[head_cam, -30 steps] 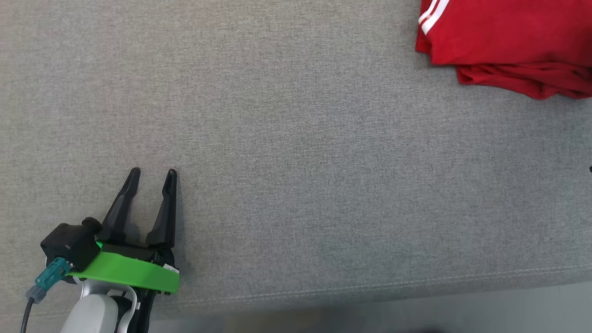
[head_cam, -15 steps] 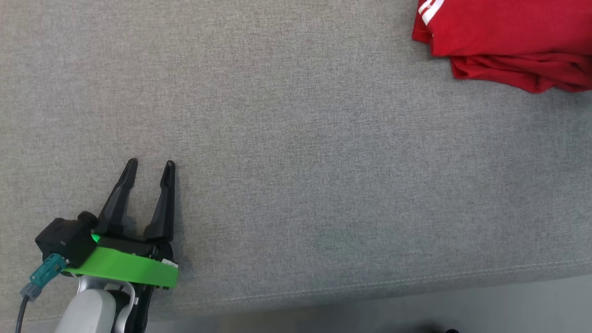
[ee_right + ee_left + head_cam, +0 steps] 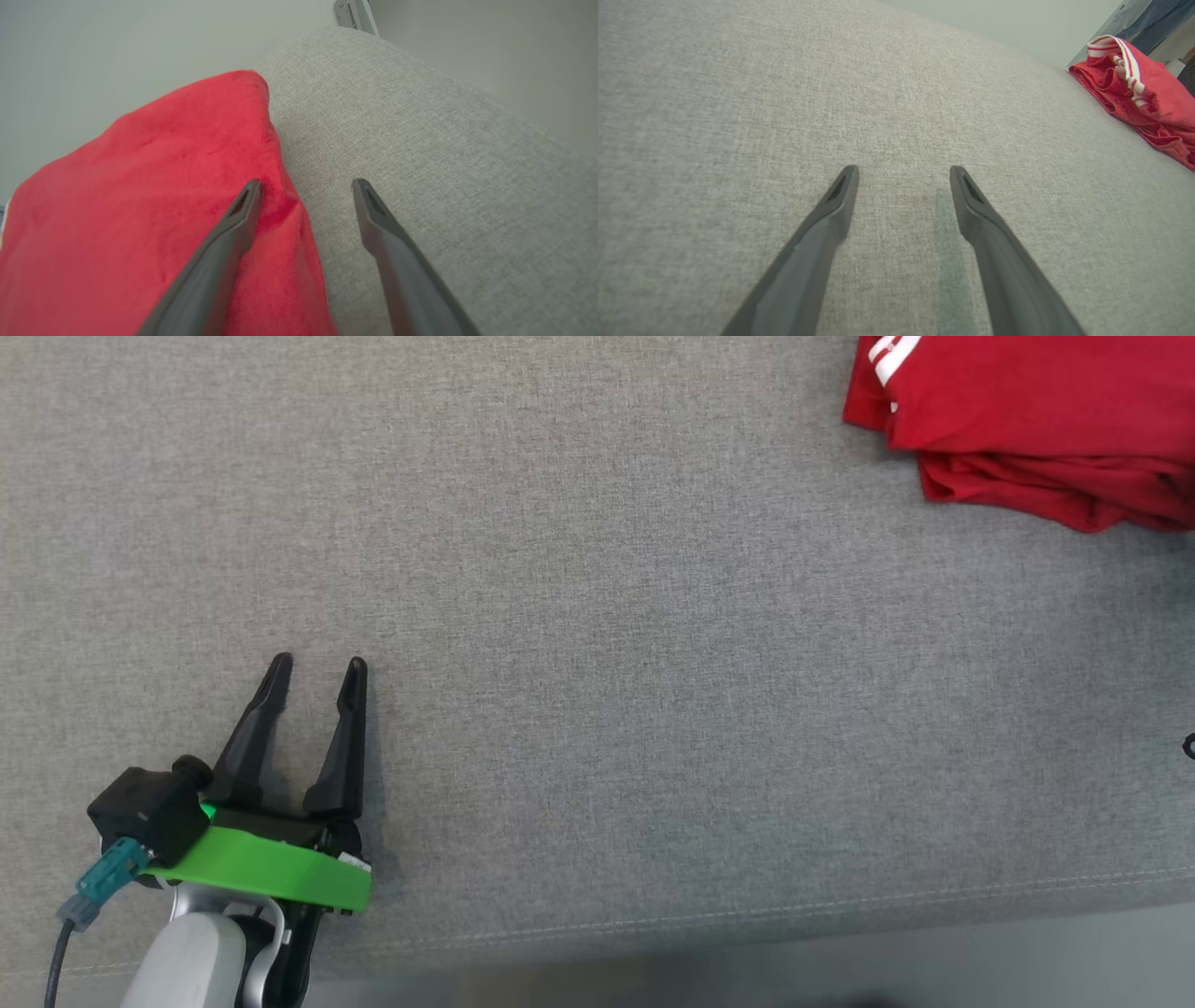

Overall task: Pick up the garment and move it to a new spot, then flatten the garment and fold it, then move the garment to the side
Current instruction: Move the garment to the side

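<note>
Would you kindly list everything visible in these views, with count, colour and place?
Garment: one, red with white stripes, folded, at the far right of the surface.
Surface: one, grey woven fabric, with a stitched seam along its near edge.
Floor: one pale strip, below the surface's near edge in the head view.
Metal fitting: one, silver-grey, past the surface's far end in the right wrist view.
Left gripper: one, black fingers above a green collar, open and empty, over bare surface at lower left.
Right gripper: one, dark fingers, open, one finger over the garment's edge, the other over the surface.
</note>
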Controlling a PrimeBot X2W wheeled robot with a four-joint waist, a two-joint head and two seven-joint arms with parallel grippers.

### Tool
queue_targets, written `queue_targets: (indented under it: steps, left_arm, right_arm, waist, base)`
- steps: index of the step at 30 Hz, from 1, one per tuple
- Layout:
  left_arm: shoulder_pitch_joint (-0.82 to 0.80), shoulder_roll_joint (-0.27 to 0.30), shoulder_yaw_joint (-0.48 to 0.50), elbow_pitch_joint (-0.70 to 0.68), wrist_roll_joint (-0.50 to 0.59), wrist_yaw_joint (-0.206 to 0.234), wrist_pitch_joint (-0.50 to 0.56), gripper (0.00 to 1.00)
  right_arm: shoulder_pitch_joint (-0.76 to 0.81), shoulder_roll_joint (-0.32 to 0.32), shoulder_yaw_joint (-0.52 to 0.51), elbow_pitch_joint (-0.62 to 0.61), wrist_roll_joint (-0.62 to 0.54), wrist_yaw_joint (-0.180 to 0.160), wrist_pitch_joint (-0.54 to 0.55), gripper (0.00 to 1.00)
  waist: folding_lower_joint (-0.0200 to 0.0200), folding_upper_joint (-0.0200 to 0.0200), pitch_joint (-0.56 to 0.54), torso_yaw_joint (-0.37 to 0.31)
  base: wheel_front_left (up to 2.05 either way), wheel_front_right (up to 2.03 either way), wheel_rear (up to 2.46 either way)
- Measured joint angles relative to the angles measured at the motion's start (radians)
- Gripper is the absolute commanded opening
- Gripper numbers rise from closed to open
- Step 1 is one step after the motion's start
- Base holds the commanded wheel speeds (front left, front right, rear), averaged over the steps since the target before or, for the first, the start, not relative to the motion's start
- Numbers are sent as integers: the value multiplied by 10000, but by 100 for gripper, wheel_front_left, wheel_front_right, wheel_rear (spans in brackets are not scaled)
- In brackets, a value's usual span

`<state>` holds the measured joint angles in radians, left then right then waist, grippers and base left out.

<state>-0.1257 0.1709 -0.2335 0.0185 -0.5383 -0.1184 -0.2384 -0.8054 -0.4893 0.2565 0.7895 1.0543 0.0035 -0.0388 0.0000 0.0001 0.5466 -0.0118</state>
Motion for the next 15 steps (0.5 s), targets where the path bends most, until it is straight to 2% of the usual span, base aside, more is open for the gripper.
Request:
queue_targets:
  steps: [4,9,13,15]
  left_arm:
    - [-7,-159,23,165,-44,0,0,100]
    - [-7,-393,100,543,-148,0,-6,100]
    - [-7,-539,242,861,-169,146,-27,100]
    - [-6,-591,376,991,-169,219,-50,100]
  right_arm:
    - [10,-79,-6,-2,-142,88,-418,100]
    - [12,-374,46,-384,-564,504,-1260,100]
    - [534,-1120,732,-997,-1954,667,-2002,100]
    - [848,-1225,848,-1137,-2171,667,-2069,100]
  waist:
    - [0,0,-197,50]
    - [0,0,-595,103]
    - [0,0,-1160,193]
    - [0,0,-1411,243]
  base:
    - [0,0,0]
    - [0,0,0]
    - [0,0,0]
    - [0,0,0]
